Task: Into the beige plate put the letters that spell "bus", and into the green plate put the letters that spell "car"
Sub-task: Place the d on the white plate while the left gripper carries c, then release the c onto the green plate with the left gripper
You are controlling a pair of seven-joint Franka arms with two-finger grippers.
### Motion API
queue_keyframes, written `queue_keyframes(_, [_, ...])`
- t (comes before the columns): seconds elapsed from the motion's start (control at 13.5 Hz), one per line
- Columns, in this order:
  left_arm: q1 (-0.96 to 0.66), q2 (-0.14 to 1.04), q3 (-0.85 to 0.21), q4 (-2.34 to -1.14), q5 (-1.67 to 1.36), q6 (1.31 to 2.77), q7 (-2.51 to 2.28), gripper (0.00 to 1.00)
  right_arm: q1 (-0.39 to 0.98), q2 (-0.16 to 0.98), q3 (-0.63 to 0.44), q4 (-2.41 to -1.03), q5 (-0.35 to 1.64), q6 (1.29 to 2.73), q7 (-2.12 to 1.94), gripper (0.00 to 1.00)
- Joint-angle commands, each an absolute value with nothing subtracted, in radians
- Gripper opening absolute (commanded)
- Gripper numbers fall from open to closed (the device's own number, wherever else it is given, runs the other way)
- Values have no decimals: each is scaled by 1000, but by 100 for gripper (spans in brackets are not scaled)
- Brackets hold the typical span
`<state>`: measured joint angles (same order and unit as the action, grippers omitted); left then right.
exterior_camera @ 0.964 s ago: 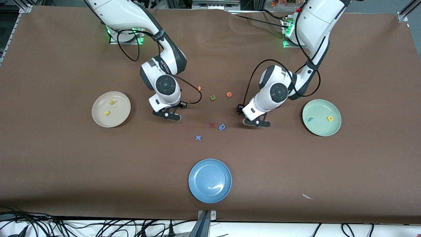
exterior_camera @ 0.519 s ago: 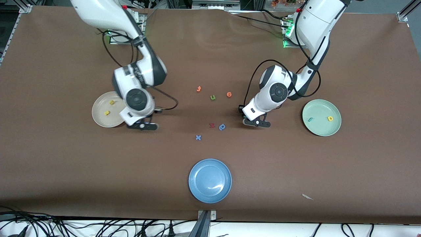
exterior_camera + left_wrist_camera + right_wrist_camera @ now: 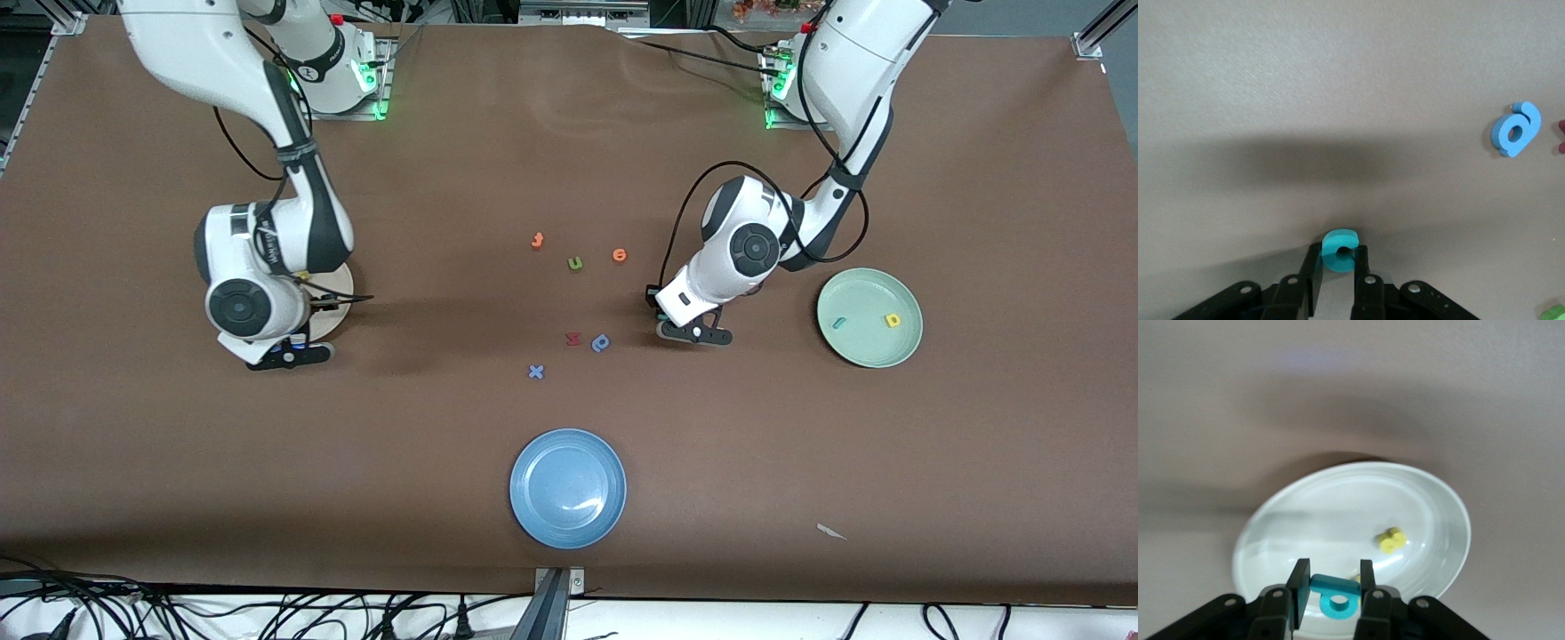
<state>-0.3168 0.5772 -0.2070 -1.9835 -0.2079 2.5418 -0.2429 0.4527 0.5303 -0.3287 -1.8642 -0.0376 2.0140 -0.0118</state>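
My right end effector (image 3: 1330, 587) hangs low, fingers clamped. My left end effector (image 3: 1335, 267) is down at the desk, fingers pinched together.

Three plates (image 3: 569, 487), twelve foam letters (image 3: 601, 342)

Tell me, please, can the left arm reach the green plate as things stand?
Probably yes: the left gripper, shut on the teal "c", sits beside the green plate with only bare table between them; the right gripper is over the beige plate, well clear.

My right gripper (image 3: 1332, 587) pinches the teal "b" (image 3: 1336, 597) over the beige plate (image 3: 1305, 520). A yellow letter (image 3: 1392, 539) lies in it.
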Motion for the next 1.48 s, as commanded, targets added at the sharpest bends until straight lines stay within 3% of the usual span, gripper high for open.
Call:
queue_keyframes(0.0, [-287, 526, -189, -1973, -172, 2461, -221, 4, 437, 531, -324, -1907, 3, 2065, -61, 41])
queue_keyframes(0.15, [-232, 483, -187, -1974, -117, 2396, -160, 4, 437, 528, -324, -1904, 5, 2063, -61, 93])
queue_keyframes(0.22, [-209, 456, -187, -1977, -95, 2346, -150, 4, 437, 522, -325, -1896, 6, 2053, -63, 99])
queue_keyframes(0.52, [-131, 335, -186, -2014, 46, 2177, -92, 1, 439, 453, -327, -1824, 11, 1970, -61, 99])
queue_keyframes(0.89, [-17, 187, -94, -2155, 52, 2168, 234, 1, 439, 296, -345, -1723, 11, 1865, -58, 99])
queue_keyframes(1.11, [-2, 181, 9, -2172, 54, 2175, 400, 2, 439, 262, -359, -1608, 8, 1775, -57, 100])
queue_keyframes(1.41, [12, 190, 38, -2218, 54, 2238, 437, 10, 440, 268, -360, -1491, 6, 1655, -40, 100])
